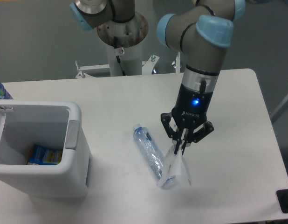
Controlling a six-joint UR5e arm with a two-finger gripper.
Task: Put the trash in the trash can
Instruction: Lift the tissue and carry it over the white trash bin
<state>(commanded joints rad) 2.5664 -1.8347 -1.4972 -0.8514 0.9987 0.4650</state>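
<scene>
Whitish plastic bag hangs pinched in the pincer [182, 147], right over the bottle [152, 154]. I'd lift it higher before swinging left to the bin [72, 128], so nothing clips its rim.

White table [111, 100] w/ bottle [148, 150] & trash can [75, 135].

Arm angled down over the table, wrist tilted, hand [182, 148] pinched closed, fingers downward.

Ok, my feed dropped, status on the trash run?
Tool shut on plastic bag, lifted. Bottle lying on table. Trash can off to the side, path clear.
</scene>
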